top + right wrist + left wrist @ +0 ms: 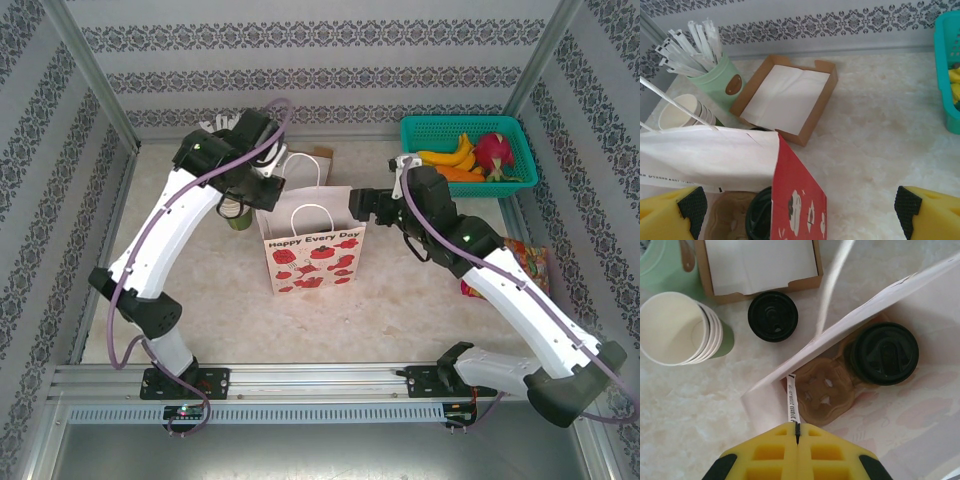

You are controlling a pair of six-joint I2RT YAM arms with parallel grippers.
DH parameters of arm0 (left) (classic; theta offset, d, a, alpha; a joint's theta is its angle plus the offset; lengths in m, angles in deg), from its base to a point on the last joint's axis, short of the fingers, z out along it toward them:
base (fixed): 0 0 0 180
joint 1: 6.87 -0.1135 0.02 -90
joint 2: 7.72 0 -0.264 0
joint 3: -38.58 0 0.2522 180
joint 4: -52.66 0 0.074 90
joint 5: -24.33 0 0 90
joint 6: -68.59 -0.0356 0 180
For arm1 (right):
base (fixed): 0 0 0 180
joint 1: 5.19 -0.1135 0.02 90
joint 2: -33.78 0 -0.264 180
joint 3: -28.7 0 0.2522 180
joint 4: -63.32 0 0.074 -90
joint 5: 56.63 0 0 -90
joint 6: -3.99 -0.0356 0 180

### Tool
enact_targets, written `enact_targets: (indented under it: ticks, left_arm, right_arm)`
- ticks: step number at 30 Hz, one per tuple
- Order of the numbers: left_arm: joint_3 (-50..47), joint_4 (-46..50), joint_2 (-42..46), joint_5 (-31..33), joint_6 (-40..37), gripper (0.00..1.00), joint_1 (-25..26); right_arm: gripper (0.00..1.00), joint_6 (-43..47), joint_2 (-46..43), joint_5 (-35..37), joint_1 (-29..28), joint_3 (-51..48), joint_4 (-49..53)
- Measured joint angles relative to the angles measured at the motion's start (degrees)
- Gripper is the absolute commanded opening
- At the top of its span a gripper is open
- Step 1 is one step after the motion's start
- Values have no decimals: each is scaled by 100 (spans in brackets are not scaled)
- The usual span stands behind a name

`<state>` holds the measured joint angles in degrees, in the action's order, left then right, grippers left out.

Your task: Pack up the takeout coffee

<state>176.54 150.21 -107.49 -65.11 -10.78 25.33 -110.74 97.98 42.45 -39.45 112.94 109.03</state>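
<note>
Pinching a paper-wrapped straw over the white paper bag (pixel 313 255) with the closed left gripper (pixel 797 432). Spreading the right gripper (pixel 800 210) wide at the bag's other side, gripping nothing. Housing one takeout coffee (pixel 884 353) inside, in a brown carrier (pixel 822 395); leaving a second cup (pixel 773 316) outside, near the bag. Working on a pale marbled table (pixel 220 320) between wallpapered walls (pixel 300 40).
</note>
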Motion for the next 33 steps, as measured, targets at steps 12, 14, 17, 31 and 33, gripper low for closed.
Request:
enact_targets:
  ticks: [12, 14, 17, 31, 33]
  left_arm:
    - [7, -302, -415, -909, -122, 32, 11]
    - [0, -452, -415, -1193, -120, 33, 11]
    - [-157, -802, -367, -1657, -81, 36, 11]
    - [-1451, -1637, 1132, -1993, 37, 85, -61]
    - [-1779, -1635, 1606, -1587, 122, 85, -175]
  right_arm:
    - [98, -83, -479, 205, 0, -415, 2]
    - [98, -85, -531, 208, 0, -450, 2]
    - [98, -105, -557, 208, 0, -479, -7]
    - [98, -232, -61, 15, 0, -514, -44]
    - [98, -236, 44, -2, 17, -509, -39]
